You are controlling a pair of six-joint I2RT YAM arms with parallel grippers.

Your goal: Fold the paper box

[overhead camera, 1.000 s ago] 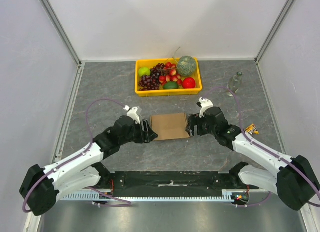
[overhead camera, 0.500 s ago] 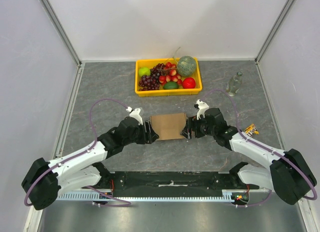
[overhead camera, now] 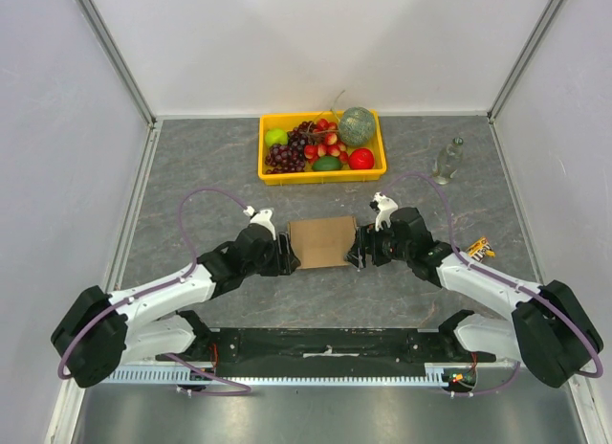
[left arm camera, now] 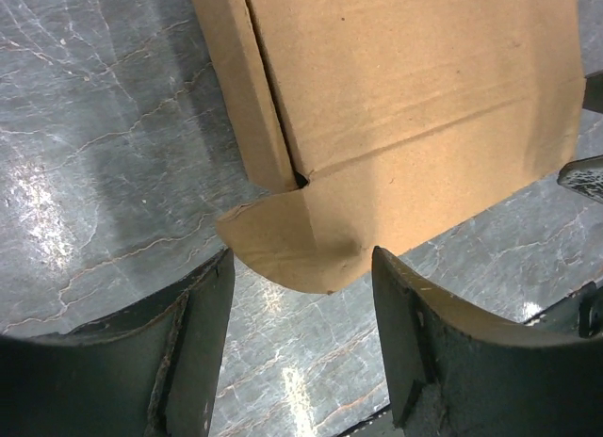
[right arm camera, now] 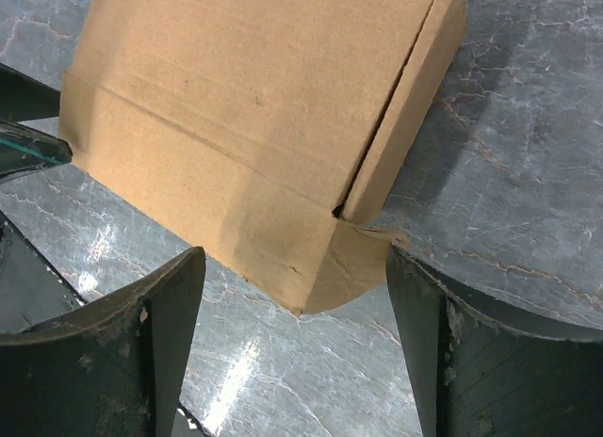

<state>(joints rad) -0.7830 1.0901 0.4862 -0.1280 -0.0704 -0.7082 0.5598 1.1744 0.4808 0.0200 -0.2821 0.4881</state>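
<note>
Your left gripper (overhead camera: 285, 253) and right gripper (overhead camera: 357, 249) flanked the paper box (overhead camera: 322, 241), both sets of fingers spread, gripping nothing.

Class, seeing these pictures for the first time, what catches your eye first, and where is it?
The brown paper box lies centrally, with the open left gripper and open right gripper at its two ends. Behind it sits a yellow crate of fruit; a clear bottle stands far right.

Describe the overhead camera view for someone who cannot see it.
A brown paper box lies on a grey table, with the left pincer and the right pincer open at its two ends. Behind it stands a yellow crate of fruit.
</note>
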